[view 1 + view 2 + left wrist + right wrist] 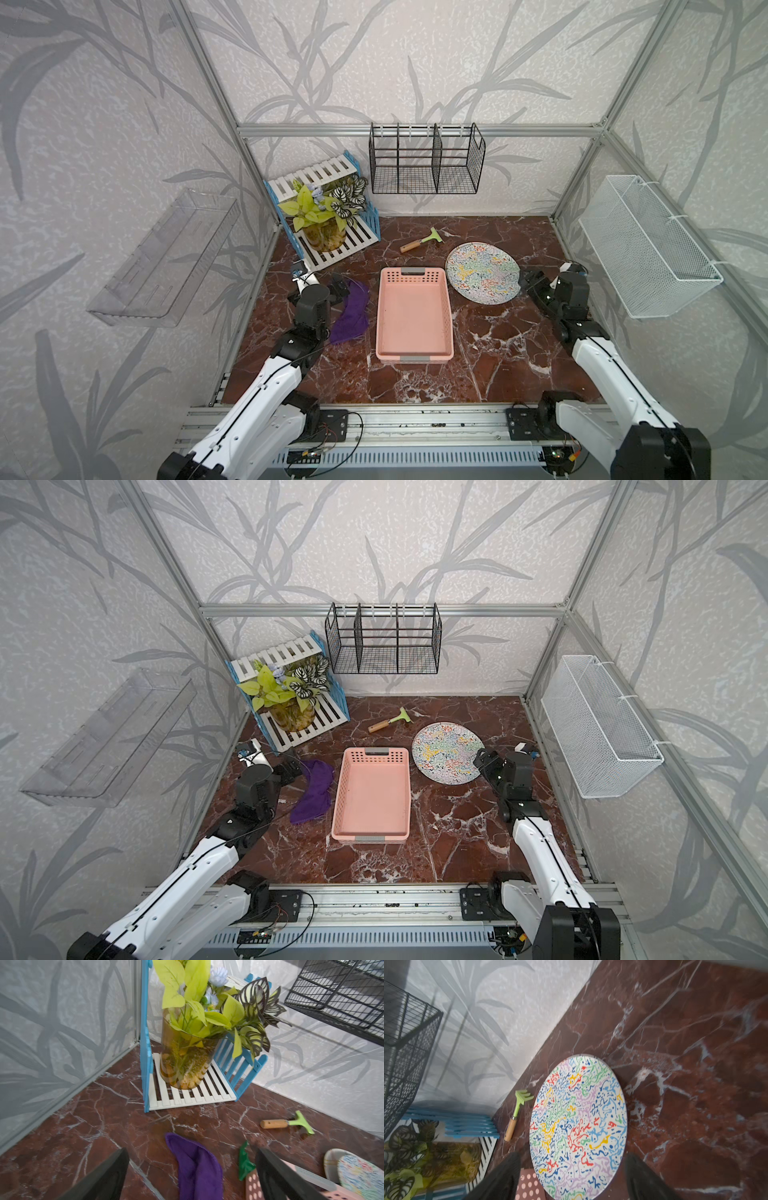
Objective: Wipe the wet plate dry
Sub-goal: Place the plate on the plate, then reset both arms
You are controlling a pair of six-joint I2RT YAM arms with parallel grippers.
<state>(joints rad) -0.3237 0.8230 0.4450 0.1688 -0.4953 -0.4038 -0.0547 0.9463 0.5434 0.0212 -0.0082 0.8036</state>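
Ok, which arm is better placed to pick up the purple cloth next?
Left. The left gripper hangs open over one end of the purple cloth, while the right gripper sits open at the patterned plate's edge, across the pink basket from the cloth.

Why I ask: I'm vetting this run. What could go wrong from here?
1. The right gripper stands open at the edge of the plate, which lies on the smooth marble table; closing could shove it against the pink basket instead of gripping it.
2. The left gripper is open over the purple cloth, not holding it; a shallow pinch might catch only a fold.
3. The rake near the plate could get knocked.
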